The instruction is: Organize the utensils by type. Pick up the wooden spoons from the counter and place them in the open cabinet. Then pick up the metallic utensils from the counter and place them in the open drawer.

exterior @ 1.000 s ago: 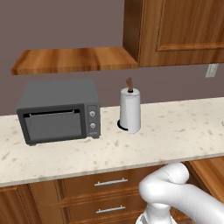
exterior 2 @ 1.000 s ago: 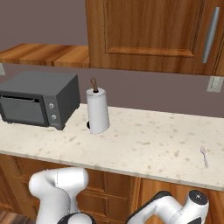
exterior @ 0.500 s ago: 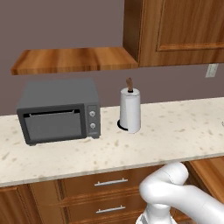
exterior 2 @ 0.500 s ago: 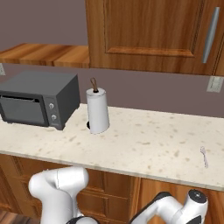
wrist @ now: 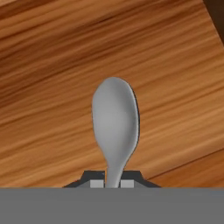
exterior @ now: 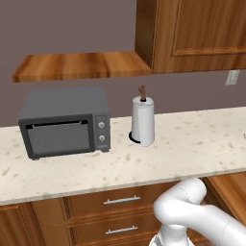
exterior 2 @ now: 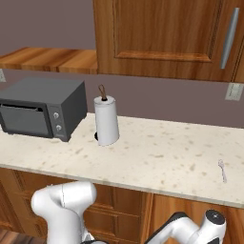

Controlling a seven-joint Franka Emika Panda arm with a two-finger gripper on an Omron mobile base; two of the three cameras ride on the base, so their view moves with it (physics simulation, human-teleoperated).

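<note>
In the hand view my gripper [wrist: 113, 183] is shut on the thin handle of a silver-grey metal spoon [wrist: 114, 118]. Its oval bowl points away from the hand, over a grained reddish-brown wood surface [wrist: 52, 65] close behind it. Whether that wood is the open drawer I cannot tell. A small silver fork [exterior 2: 222, 170] lies on the beige speckled counter [exterior 2: 157, 159] near its right end. The white arm [exterior 2: 190, 231] reaches low, below the counter's front edge.
A dark grey microwave [exterior: 65, 127] stands on the counter's left part, with a white paper-towel roll [exterior: 143, 120] beside it. A wooden shelf [exterior: 81, 66] and a wall cabinet with a shut door [exterior 2: 162, 33] hang above. Drawers with silver bar handles [exterior: 121, 200] sit under the counter.
</note>
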